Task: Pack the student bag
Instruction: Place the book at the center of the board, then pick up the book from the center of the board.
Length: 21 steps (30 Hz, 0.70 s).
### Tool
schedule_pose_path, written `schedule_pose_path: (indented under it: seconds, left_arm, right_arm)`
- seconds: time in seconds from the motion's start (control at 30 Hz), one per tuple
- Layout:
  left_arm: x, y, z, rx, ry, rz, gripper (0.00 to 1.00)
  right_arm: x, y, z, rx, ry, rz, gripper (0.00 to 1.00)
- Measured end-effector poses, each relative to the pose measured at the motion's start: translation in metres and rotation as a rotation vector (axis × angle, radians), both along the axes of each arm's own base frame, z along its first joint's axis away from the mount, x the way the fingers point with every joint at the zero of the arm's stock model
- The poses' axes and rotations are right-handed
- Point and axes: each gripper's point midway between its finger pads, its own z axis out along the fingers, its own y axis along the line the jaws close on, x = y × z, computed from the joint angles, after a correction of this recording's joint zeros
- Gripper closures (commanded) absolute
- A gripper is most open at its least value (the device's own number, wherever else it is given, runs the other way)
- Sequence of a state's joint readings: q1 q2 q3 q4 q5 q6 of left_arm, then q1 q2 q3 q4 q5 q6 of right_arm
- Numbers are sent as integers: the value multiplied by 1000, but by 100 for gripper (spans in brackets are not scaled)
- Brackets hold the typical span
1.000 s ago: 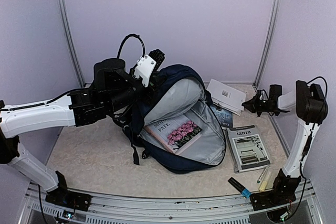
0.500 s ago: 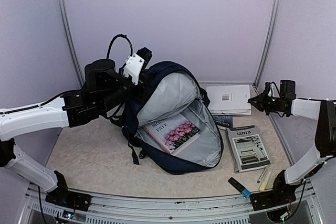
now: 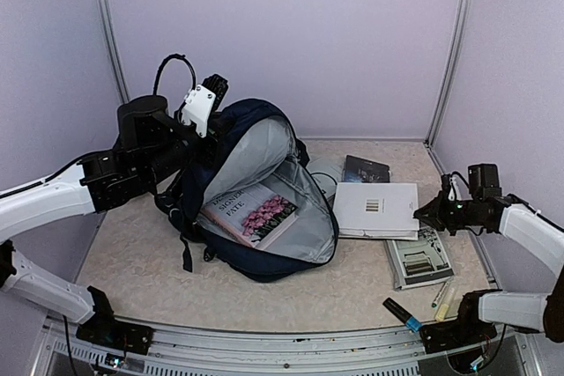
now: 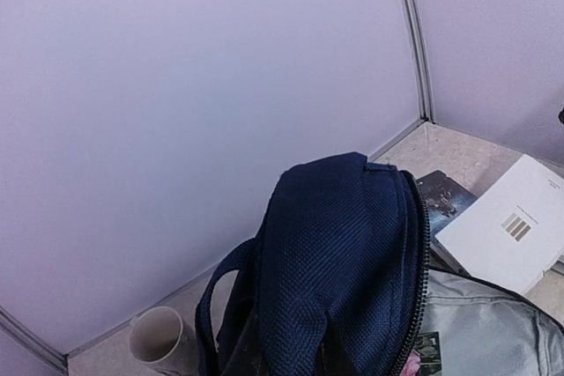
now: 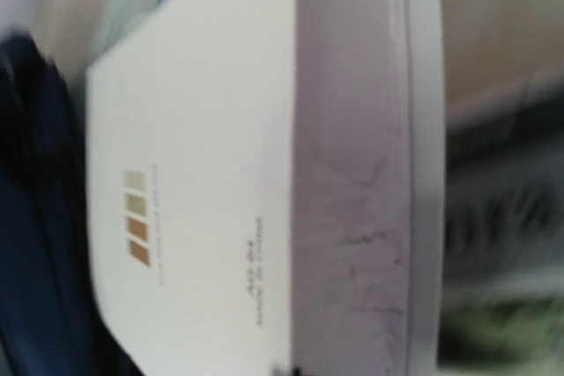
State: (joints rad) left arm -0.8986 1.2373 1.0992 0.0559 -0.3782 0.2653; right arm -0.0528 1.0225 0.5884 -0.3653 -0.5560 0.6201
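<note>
woven navy student bag clamped in left gripper, flat white book seemingly pinched in right gripper

A white book, blurred, fills the view, tan squares on its cover; the student bag at left

My left arm reaching up and inward from the near-left corner, wrist high, left claw pinched on the top of the student bag, right arm folded low, right claw closed tight, pointing left
</note>
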Motion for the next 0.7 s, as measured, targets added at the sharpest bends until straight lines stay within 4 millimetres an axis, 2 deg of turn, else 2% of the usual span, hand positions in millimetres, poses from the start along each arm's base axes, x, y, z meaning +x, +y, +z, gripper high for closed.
schedule_pose_path:
  seconds: [0.03,0.07,0.1,0.2,0.27,0.4,0.57,0.7]
  left_arm:
    - [0,-1,-1,-2,3,-3,100]
    - [0,-1,-2,-4,6,-5,100]
    - [0,-3,-3,-5,10,-11,100]
    - [1,-9,-8,-6,23,-30,100]
    - [2,-15,-13,-7,32,-45,100]
    - [4,-26,-20,-6,43,-68,100]
    - [7,-36,-26,1,52,-87,100]
    - [10,-45,-32,10,62,-100,100]
  right_arm:
    - [-8,7,-7,10,29,23,28]
    - [-13,10,-14,18,59,36,9]
    - [-19,13,-22,22,94,47,1]
    - [-28,11,-37,-3,173,43,0]
    - [-24,4,-37,-41,173,24,0]
    - [-8,-1,-32,-60,133,8,0]
    - [16,-14,-58,-25,180,-6,0]
    - [43,-9,-55,3,114,43,0]
